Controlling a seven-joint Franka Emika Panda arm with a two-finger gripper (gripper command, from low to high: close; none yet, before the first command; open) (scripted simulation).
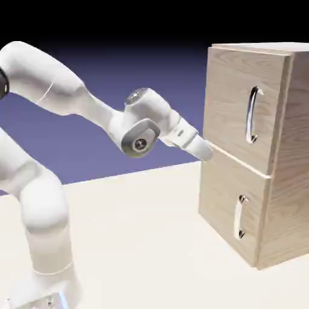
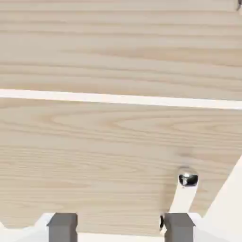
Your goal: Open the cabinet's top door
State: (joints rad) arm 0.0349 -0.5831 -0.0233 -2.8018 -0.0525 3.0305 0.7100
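Standing parted, jaws of the gripper (image 2: pixel 121 226) with nothing between the two grey blocky fingertips (image 2: pixel 62 226), only wood grain beyond them. Reaching toward 3 o'clock in the exterior view, tip close to the cabinet (image 1: pixel 283 199) at its front edge, just by the seam between the two panels; contact not discernible. Tall boxy light oak-grain body at the 3 o'clock side, resting on the pale table (image 1: pixel 145 241). Top door (image 1: pixel 241 102) near-square, shut flush, bearing a long curved vertical silver handle (image 1: pixel 252 114). Shorter lower door (image 1: pixel 226 202) at about 4 o'clock, also shut, with a small silver handle (image 1: pixel 240 216). Filling the hand view: smooth streaked wood, a pale horizontal seam across the middle, a shiny rounded metal end of a handle at 5 o'clock. Contents hidden behind closed doors.
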